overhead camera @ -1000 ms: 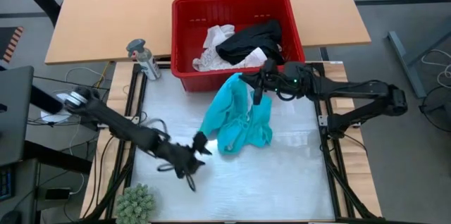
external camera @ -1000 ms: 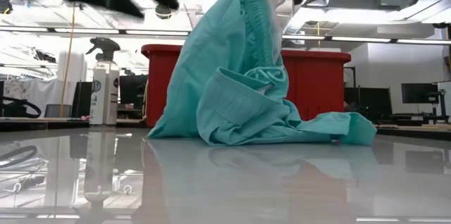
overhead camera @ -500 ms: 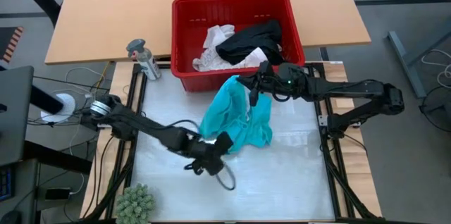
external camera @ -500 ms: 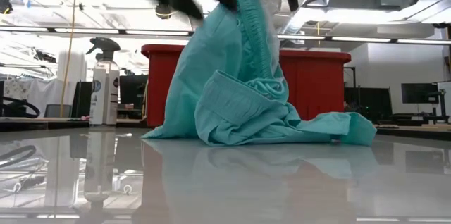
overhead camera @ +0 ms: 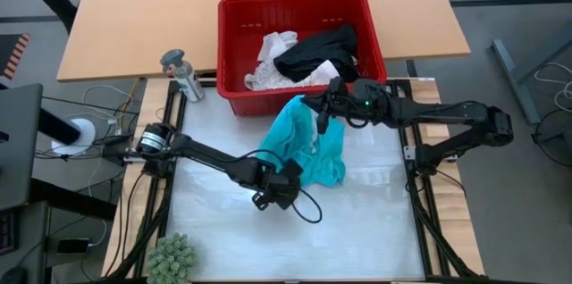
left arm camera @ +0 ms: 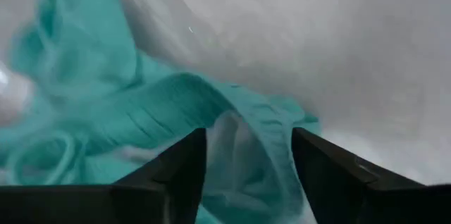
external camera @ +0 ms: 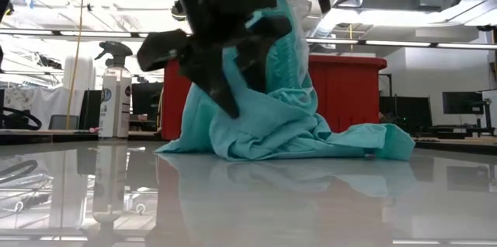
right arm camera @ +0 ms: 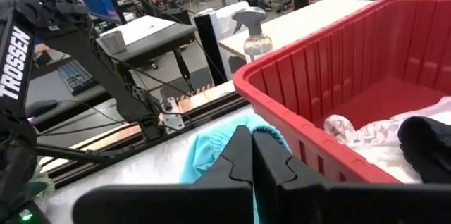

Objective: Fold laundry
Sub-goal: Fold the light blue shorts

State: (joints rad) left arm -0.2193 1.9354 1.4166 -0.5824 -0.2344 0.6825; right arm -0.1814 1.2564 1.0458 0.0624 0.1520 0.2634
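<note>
Where it lies: one crumpled teal cloth garment sits on the pale counter, just in front of the red plastic basket.
Top edge: pinched shut and lifted by the right hand.
Near edge: left hand at the hem, fingers apart around a fold.
In basket: one black garment, white pieces.
Open room: bare counter toward the front edge.
Rest: one spray bottle, one green fuzzy plant.

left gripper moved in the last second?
Yes. In the high view the left gripper has swung from the table's left front, near the green plant, rightward and up to the lower edge of the teal garment.
</note>
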